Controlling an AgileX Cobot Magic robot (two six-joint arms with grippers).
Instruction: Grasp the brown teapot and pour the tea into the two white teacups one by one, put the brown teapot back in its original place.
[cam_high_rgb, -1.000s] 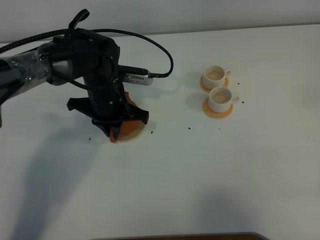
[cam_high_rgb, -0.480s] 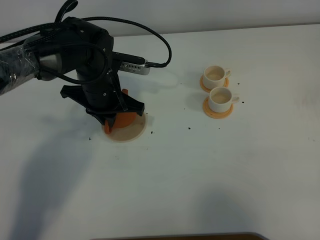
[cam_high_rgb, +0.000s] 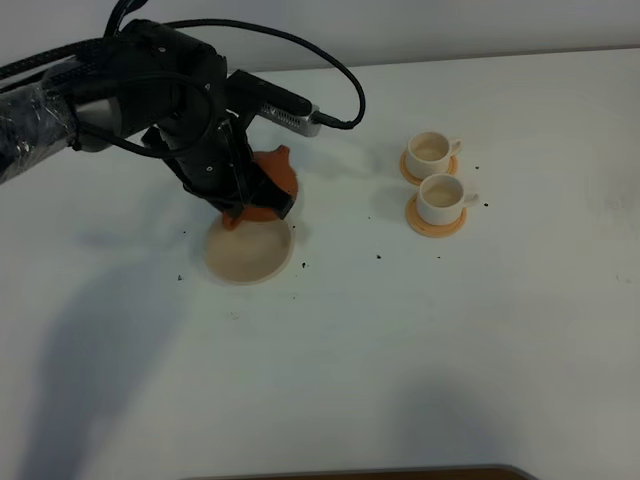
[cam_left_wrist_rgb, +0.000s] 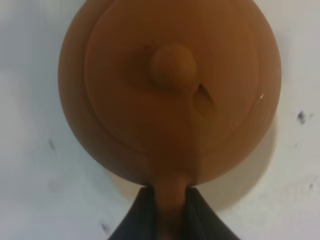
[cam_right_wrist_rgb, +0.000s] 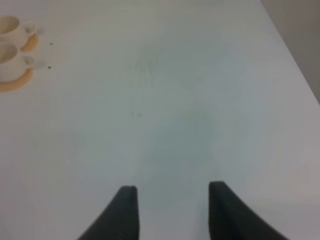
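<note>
Now up off the pale disc (cam_high_rgb: 245, 256), left of centre: brown teapot (cam_high_rgb: 270, 186) pinched by its handle in left gripper (cam_left_wrist_rgb: 170, 224). Next, across to white teacups (cam_high_rgb: 439, 198) upper right. Idle, jaws spread: right gripper (cam_right_wrist_rgb: 171, 210).

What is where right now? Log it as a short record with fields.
teapot: brown teapot, lid on, held off its disc
left gripper: left gripper shut on the teapot's handle
right gripper: right gripper open, empty, over the table
disc: beige disc bare
cups: far teacup and near teacup, upright, each on an orange coaster
</note>
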